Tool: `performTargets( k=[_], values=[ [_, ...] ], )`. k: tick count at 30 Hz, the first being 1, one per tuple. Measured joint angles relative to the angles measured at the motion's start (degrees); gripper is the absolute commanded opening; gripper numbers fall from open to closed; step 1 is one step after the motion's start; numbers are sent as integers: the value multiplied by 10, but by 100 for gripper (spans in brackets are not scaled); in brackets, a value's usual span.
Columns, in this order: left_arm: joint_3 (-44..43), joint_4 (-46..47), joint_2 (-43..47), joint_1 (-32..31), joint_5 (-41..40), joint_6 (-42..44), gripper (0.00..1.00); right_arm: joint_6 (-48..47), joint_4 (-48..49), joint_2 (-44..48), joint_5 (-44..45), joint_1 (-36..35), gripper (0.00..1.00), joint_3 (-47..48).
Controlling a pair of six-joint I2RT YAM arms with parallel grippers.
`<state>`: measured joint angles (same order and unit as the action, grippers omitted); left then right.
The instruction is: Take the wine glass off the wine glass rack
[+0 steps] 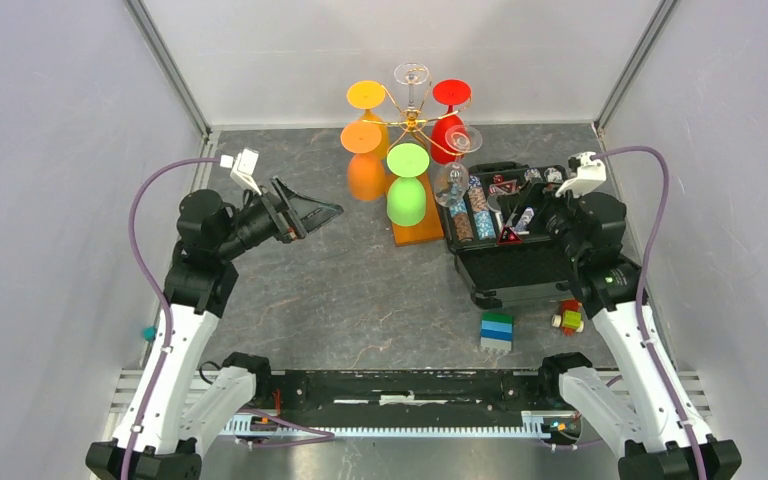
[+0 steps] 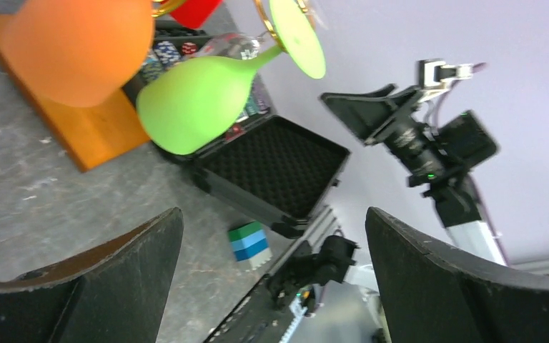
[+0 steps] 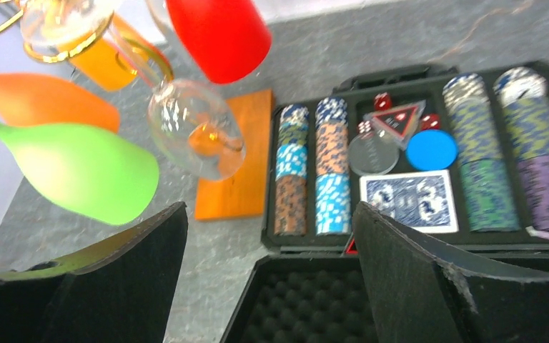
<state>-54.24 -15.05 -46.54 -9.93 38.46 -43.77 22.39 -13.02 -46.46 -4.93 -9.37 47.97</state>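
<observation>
Table [image 1: 340, 300] bears wine glass rack [image 1: 422, 233], case [image 1: 520, 275] holding chips [image 1: 463, 222].

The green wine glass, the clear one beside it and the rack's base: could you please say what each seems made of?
The green wine glass looks opaque and matte: plastic or coated glass, perhaps. The clear wine glass is see-through with bright glints: glass or clear plastic. The rack's base looks like smooth orange-brown wood, its grain too blurred to confirm.
</observation>
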Motion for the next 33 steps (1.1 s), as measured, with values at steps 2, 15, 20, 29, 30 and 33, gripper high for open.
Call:
performTargets(
  k=[2, 15, 20, 29, 30, 33],
  values=[
    [11, 31, 3, -5, 12, -32, 100, 10, -3, -3, -23, 0, 90, -9],
    [-5, 156, -106, -220, -162, -164, 94, 104, 49, 14, -131, 0, 90, -83],
    [-20, 159, -188, -245, -210, -187, 92, 172, 115, 31, -173, -9, 94, -96],
    [-21, 158, -144, -247, -271, -176, 100, 336, 289, 32, -197, -82, 98, -129],
    [-21, 155, -132, -247, -277, -165, 100, 346, 300, 25, -192, -99, 98, -125],
    [-26, 131, -100, -247, -289, -118, 100, 369, 323, -15, -162, -170, 97, -101]
  ],
)
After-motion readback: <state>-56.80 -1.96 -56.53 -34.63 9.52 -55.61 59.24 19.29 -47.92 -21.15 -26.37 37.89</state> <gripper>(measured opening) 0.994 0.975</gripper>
